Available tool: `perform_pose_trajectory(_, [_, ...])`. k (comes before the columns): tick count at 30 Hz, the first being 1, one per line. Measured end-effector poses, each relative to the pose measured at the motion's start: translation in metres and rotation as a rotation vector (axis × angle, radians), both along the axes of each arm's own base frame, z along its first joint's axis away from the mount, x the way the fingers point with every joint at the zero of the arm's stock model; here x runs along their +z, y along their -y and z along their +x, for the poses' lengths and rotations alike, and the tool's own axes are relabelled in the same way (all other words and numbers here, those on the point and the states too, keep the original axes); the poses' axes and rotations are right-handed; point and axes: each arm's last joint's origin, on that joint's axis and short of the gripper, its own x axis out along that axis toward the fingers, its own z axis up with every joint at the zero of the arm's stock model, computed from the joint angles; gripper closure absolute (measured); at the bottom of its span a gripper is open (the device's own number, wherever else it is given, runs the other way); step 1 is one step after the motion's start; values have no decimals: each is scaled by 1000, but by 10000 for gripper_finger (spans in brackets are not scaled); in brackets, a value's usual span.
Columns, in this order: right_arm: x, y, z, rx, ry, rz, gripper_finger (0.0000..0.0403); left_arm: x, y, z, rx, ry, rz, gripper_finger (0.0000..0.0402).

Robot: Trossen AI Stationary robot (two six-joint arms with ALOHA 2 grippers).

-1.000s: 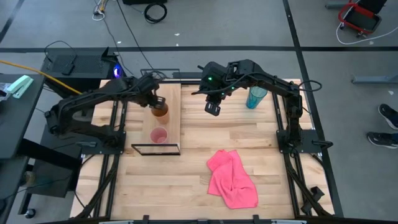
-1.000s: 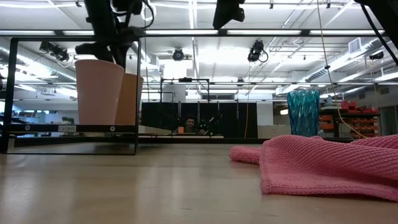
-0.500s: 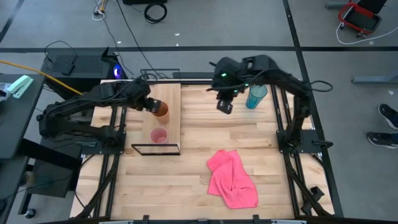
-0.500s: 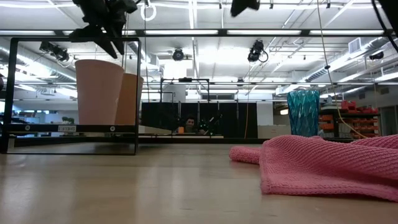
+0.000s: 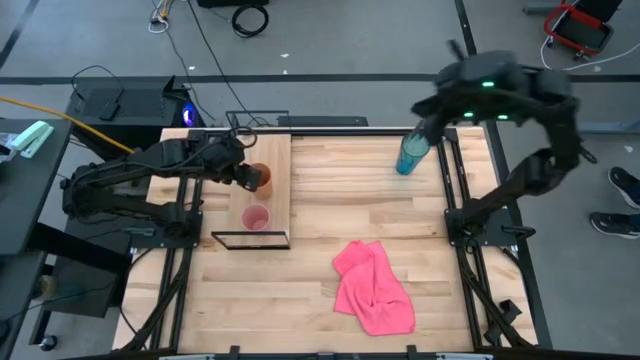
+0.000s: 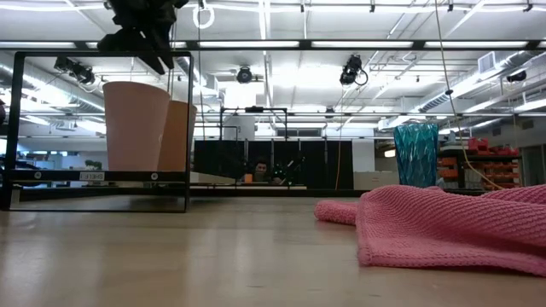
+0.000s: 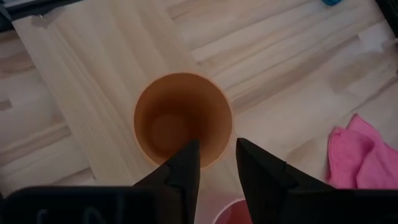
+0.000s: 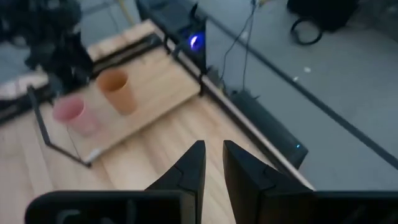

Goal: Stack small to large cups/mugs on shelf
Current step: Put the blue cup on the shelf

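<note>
1. Shelf (image 5: 275, 160): a narrow light-wood plank in a thin black frame, lying on the left part of the slatted table (image 5: 340, 210).
2. Orange cup (image 5: 260, 178): upright on the shelf plank, mouth up, roughly mid-length. The left wrist view looks straight down into it (image 7: 182, 127); it is empty.
3. Pink cup (image 5: 256, 218): upright on the same plank, nearer the front end of the frame, just beside the orange one and apart from it. In the low view the pink cup (image 6: 135, 126) stands in front of and overlaps the orange cup (image 6: 179, 135).
4. Teal tumbler (image 5: 411, 156): upright on the table top at the far right, well apart from the shelf. The low view shows it (image 6: 416, 154) behind the pink cloth (image 6: 444, 223).
5. Left gripper (image 5: 243, 176): above the shelf, at the orange cup's left edge. In its wrist view the two dark fingers (image 7: 186, 169) stand slightly apart just above the cup's near rim, gripping nothing; released.
6. Right gripper (image 8: 210, 163): raised high over the table's far right corner, near the tumbler but above it. Fingers close together with a narrow gap, nothing between them.
7. Pink cloth (image 5: 375, 288): crumpled on the table, front centre-right.
</note>
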Motion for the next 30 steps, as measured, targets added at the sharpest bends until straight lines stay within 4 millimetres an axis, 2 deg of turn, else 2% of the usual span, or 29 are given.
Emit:
perform_pose_trajectory(8, [16, -19, -73, -50, 183, -7, 340, 0, 3, 1, -10, -9, 37, 287])
perform_pose_trajectory(11, [12, -25, -93, -77, 223, 27, 340, 0, 4, 1, -13, -9, 38, 291])
perform_pose_trajectory(14, [0, -29, -109, -122, 241, 91, 340, 0, 4, 1, -13, -9, 38, 294])
perform_pose_trajectory(17, [-21, -32, -119, -163, 220, 158, 340, 0, 4, 1, -11, -10, 40, 294])
perform_pose_trajectory(20, [-50, -32, -119, -205, 153, 224, 340, 0, 3, 1, -7, -10, 44, 294])
perform_pose_trajectory(30, [-161, -23, -92, -351, 91, 289, 340, 4, 2, 5, -1, 43, 61, 294])
